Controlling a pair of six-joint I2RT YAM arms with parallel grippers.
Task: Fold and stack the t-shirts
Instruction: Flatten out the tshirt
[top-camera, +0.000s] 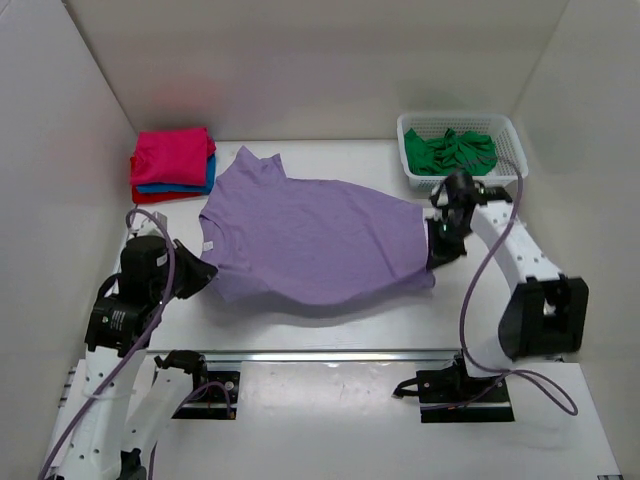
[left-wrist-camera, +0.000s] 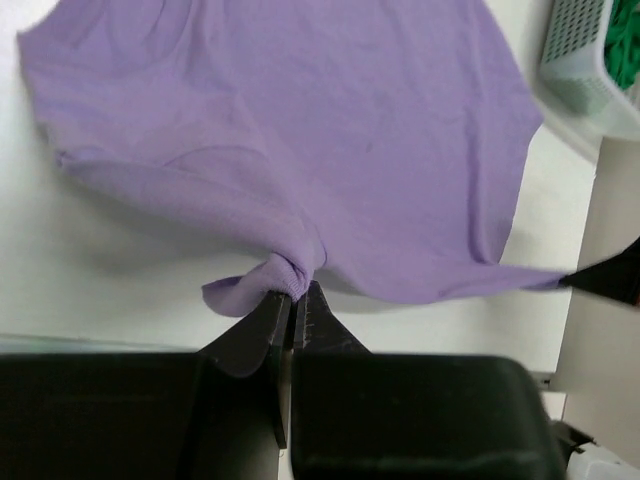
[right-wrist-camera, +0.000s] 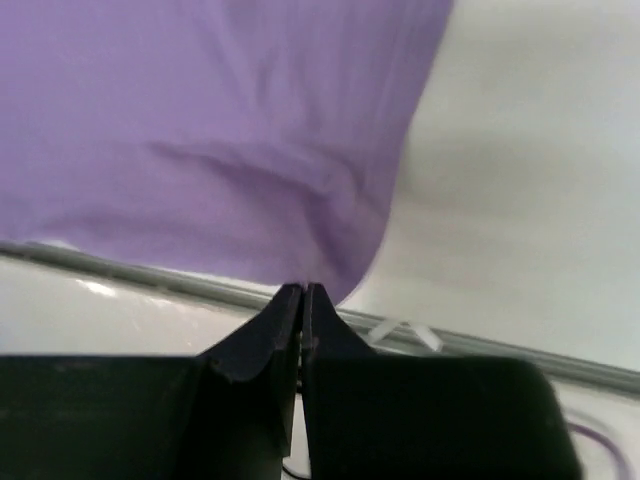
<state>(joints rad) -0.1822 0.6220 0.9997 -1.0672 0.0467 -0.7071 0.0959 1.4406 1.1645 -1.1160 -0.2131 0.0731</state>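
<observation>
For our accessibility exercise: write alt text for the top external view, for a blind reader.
Left gripper and right gripper hold a lilac t-shirt spread over the table. Behind: folded pink-blue-red stack, left; green t-shirt in white basket, right.

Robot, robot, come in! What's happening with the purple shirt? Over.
Left gripper shut on purple shirt. Right gripper shut on its other edge. Folded stack, basket off to the sides.

A high camera behind the arms looks down across the whole table. Wrist cameras sit close behind the left pincer and right pincer; all three share the lilac t-shirt.
</observation>
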